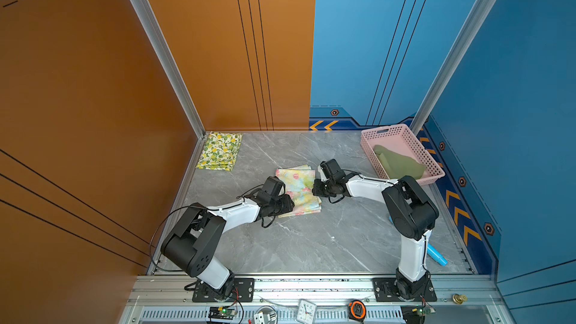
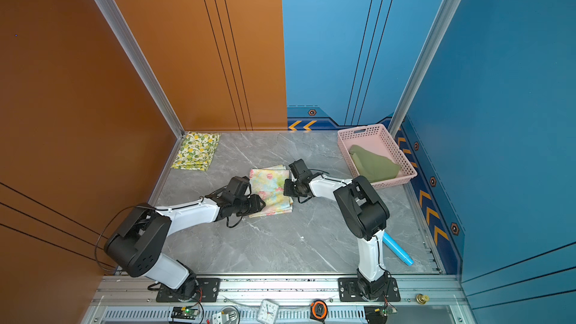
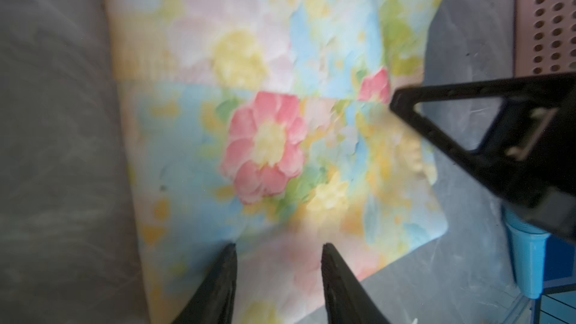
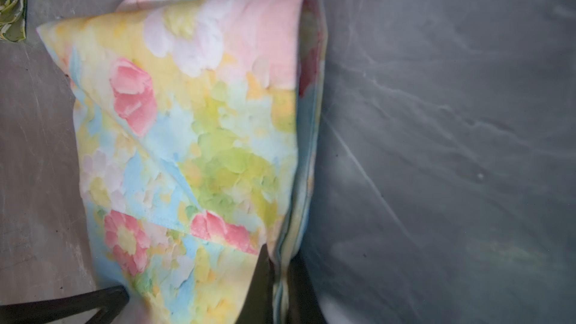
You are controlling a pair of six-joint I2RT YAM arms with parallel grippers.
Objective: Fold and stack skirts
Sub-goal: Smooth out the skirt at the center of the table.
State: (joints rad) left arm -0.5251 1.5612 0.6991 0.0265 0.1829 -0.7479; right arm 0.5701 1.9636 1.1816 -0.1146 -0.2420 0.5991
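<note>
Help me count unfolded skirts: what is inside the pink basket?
Only the olive green skirt shows inside the pink basket, bunched loosely. Anything beneath it is covered by the cloth.

Two arms, both wearing glossy white shells between bulky matte-black joint housings. Left arm: its big housing is showing small round holes, and a thin black cable is looping off it. Right arm is wearing the same colours. Black base plates are showing silver screws. Left arm's fingers are tapering into black wedges; right arm's fingers are showing a triangular cut-out.
</note>
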